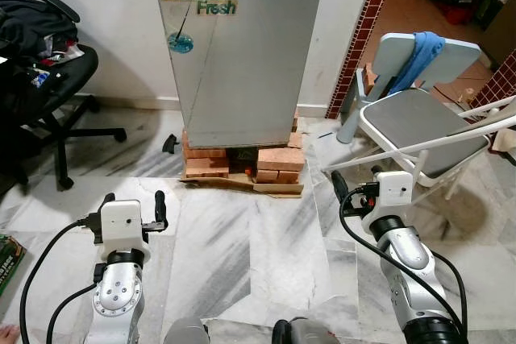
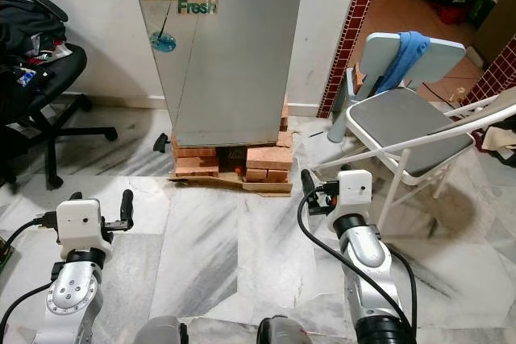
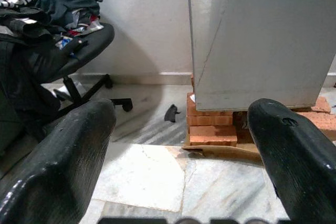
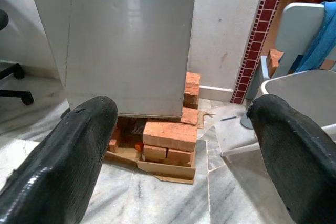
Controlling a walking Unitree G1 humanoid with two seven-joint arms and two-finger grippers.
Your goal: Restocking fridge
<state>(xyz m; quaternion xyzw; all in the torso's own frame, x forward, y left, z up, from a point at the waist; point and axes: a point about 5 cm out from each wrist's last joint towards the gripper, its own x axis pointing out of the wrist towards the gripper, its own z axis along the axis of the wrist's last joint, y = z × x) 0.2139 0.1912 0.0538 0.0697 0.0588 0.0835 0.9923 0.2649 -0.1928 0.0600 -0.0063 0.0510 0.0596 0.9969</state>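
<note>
- Fridge (image 1: 242,46), silver with a "Precise Fresh" sticker on its door, stands shut against the white wall, raised on stacked bricks (image 1: 278,163) and a strip of cardboard (image 1: 258,186) on the marble floor (image 1: 242,255).
- Robot faces the closed door from a short way off, both arms raised in front of it and well apart from the fridge.
- Left gripper (image 1: 133,203) hangs over the floor with its two black fingers (image 3: 58,166) spread wide and nothing between them; its wrist view looks between them at the fridge's lower left corner and the bricks.
- Right gripper (image 1: 355,187) is likewise spread and empty, its fingers (image 4: 68,156) framing the fridge's base, near a folding chair (image 1: 419,130) with a blue cloth (image 1: 419,58) draped over its back.
- Office chair (image 1: 48,78) piled with dark clothes sits to the robot's left by the wall.
- No food, bottle or bag to be stocked can be made out in either gripper or on the floor near the fridge.
- Task appears to be at its start: the door is not yet opened and nothing has been carried to it. Left to do, by this judgement, is reaching the door, pulling it open, and fetching and placing the items.
</note>
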